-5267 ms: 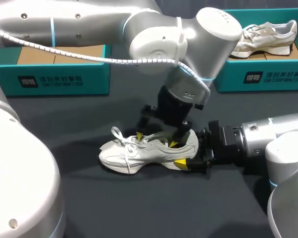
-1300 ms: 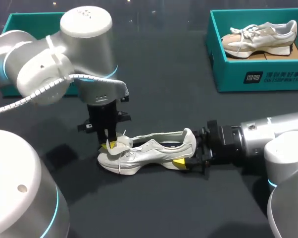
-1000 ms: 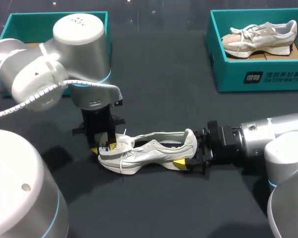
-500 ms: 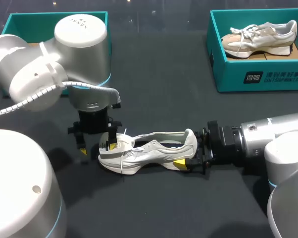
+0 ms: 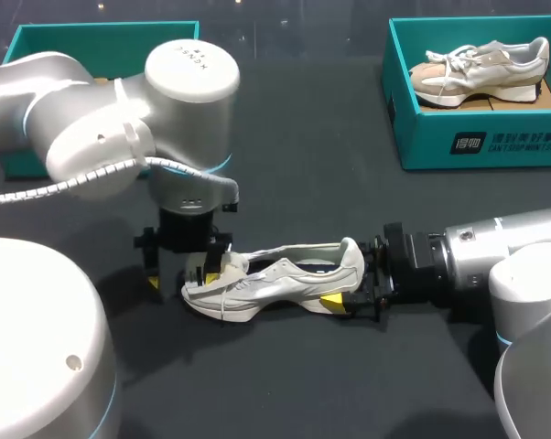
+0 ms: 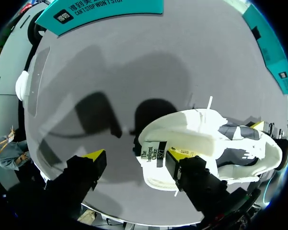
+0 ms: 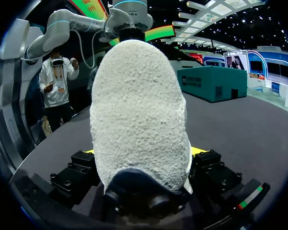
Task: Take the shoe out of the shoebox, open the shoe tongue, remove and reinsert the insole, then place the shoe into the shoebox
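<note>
Your white shoe (image 5: 285,279) stands upright on the dark table (image 5: 285,183), out of either box, with its toe toward your left arm and its heel (image 7: 139,120) toward your right arm.

Your right gripper (image 5: 349,297) comes in low along the table and is clamped on the heel. In the right wrist view the padded heel fills the space between the two black fingers, and both press against it from either side.

Your left gripper (image 5: 181,279) hangs over the toe end, pointing down, with its jaws released and spread wide. In the left wrist view one yellow tip (image 6: 95,155) stands over bare table, clear of the shoe, while the other (image 6: 175,154) sits against the folded-over tongue (image 6: 156,155), beside its label. The tongue is folded forward over the laces, with its labelled underside turned up toward the camera. The opening of the shoe shows dark grey inside. You cannot tell from these views whether the insole is seated.

At the far right of the table a teal shoebox (image 5: 477,146) holds a second shoe (image 5: 477,69), cream and white, lying on its side. Another teal shoebox (image 5: 74,41) sits at the far left, partly hidden behind your left arm.
</note>
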{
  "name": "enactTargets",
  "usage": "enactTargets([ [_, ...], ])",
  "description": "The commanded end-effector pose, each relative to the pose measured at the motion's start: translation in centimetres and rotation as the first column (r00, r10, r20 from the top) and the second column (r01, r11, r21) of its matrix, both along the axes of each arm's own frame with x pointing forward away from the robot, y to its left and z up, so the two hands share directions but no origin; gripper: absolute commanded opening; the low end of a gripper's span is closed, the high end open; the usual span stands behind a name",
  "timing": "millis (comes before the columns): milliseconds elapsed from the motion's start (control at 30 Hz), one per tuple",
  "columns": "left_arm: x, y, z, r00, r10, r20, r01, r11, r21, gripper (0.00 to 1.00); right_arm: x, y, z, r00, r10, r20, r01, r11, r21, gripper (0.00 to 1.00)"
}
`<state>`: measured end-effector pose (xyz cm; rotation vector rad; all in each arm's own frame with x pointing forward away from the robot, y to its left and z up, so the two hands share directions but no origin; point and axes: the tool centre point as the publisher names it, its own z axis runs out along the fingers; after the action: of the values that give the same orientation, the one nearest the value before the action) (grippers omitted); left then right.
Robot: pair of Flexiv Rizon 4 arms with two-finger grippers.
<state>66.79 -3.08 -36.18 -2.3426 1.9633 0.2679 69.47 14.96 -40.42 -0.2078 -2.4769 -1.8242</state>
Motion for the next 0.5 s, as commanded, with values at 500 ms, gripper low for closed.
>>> enactTargets([
  [500,0.6,-1.5,8.8,0.987,-0.089,0.135,0.106,0.987,-0.122,0.82,-0.1,0.0,-0.1,1.000,-0.001,-0.002,0.001,1.000,-0.004,0.00],
])
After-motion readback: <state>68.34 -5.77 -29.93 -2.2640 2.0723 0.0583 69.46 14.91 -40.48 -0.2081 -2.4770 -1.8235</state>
